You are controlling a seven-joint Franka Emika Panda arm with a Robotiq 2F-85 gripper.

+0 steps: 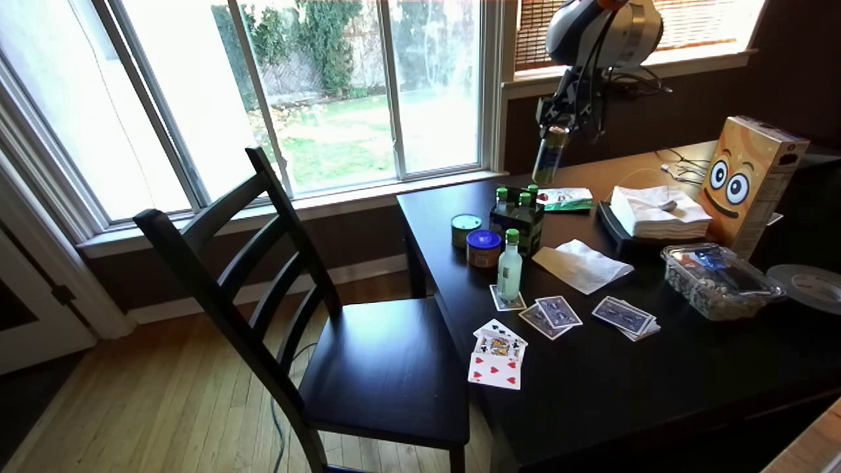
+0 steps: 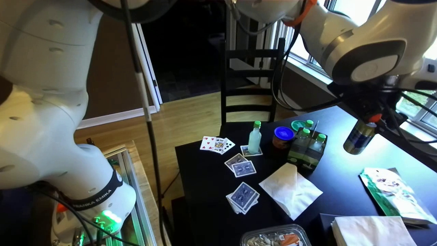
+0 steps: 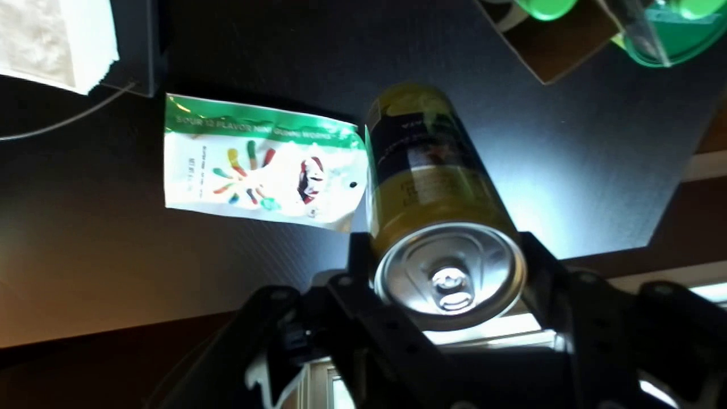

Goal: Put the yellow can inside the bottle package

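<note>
While the black two-fingered gripper (image 3: 446, 255) grasps the cylindrical yellow metal can (image 3: 437, 176) with a dark blue band, pressing it from both sides near its silver top, the can hangs tilted above the black table (image 1: 591, 374), raised off its surface in both exterior views. Apart from the can stands the small, low, green cardboard carton (image 2: 302, 156), which holds three green-capped bottles (image 2: 317, 146); part of its brown inside shows at the top edge of the wrist view. Just beside the carton are a round tub with a blue lid (image 1: 483, 251) and a round tub with a green lid (image 1: 465, 230). Near them, a pale bottle with a green cap (image 1: 509, 272) stands upright on a playing card (image 2: 245, 151). Blue-backed cards (image 2: 244, 168) lie in two groups, and white-faced cards (image 1: 496, 369) overlap close to the table's edge. A folded white paper napkin (image 2: 293, 194) lies near the carton, and a green-and-white gummy pouch (image 3: 264, 165) lies flat on the tabletop. Farther along, a stack of white napkins (image 1: 657, 217) sits in a black holder (image 1: 610, 233), close to a tan cardboard box with cartoon eyes (image 1: 742, 190) and a clear plastic container (image 1: 719, 286). A black wooden chair (image 1: 394, 368) stands at the table's edge.
</note>
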